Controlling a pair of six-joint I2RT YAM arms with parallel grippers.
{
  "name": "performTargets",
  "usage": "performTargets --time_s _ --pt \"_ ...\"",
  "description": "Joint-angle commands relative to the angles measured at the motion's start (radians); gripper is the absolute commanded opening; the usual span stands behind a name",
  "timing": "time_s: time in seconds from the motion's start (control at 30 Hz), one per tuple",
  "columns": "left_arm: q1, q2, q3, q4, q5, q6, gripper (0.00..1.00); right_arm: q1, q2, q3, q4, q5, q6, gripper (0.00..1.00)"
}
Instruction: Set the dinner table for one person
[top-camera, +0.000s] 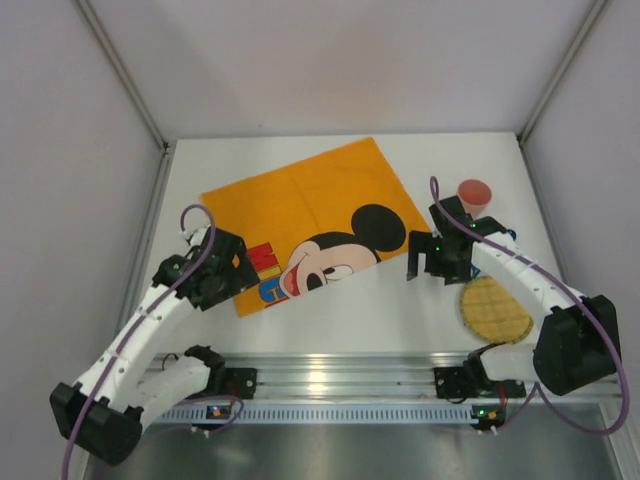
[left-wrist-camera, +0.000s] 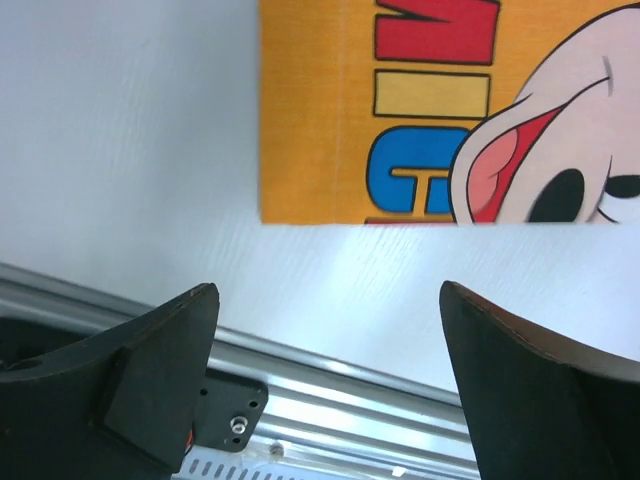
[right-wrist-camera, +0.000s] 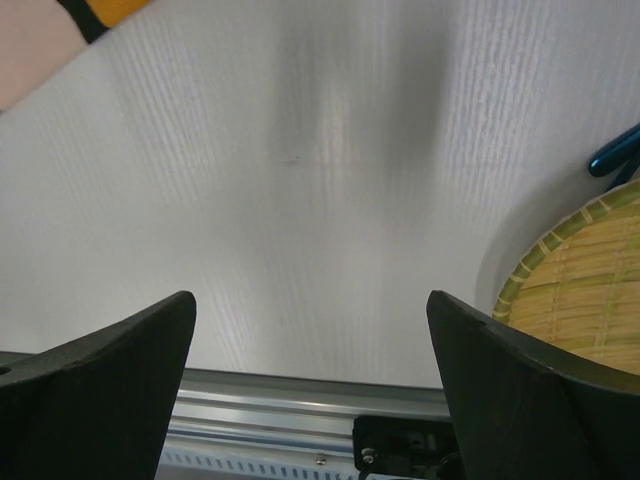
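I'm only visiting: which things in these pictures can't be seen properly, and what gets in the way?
- Blue object: right wrist view, cut by the right edge; overhead, mostly under the right arm. Unidentifiable.
- Woven plate: right wrist view, cut by the right edge, partly behind a finger.
- Placemat lettering: left wrist view, cut by the top edge; overhead, partly behind the left gripper.
- Pink cup: overhead, too small to see inside.

The woven plate (right-wrist-camera: 590, 280) and a blue object (right-wrist-camera: 615, 155) are cut off by the right wrist view's edge.
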Motion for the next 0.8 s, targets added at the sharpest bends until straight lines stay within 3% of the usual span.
performTargets --time_s 0.0,0.17,0.37,0.47,0.5,0.57,0.6,0.77 --pt "-0.004 -0.135 -0.022 -0.129 -0.04 -0.109 0.98 0.001 0.033 0.082 0.114 -0.085 0.001 1.0" --pt "-0.004 -0.109 0.012 -0.144 -0.073 -0.097 0.98 -0.001 0.105 0.214 0.267 -0.206 0.066 1.0" --pt "0.001 0.084 0.023 0.066 -0.119 -0.025 0.98 0.001 0.387 0.443 0.404 -0.277 0.119 0.96" --pt "0.019 0.232 0.085 0.211 -0.08 0.046 0.98 -0.012 0.617 0.637 0.395 -0.316 0.12 0.66" --pt "0.025 0.276 0.104 0.239 -0.073 0.073 0.98 -0.019 0.725 0.679 0.383 -0.333 0.127 0.4" --pt "0.062 0.408 0.154 0.313 -0.038 0.109 0.98 -0.048 0.82 0.769 0.349 -0.355 0.147 0.09" --pt "0.093 0.451 0.173 0.336 -0.019 0.123 0.97 -0.058 0.884 0.789 0.334 -0.352 0.149 0.0" --pt "0.165 0.69 0.297 0.43 0.032 0.193 0.95 -0.087 0.932 0.748 0.283 -0.268 0.136 0.0"
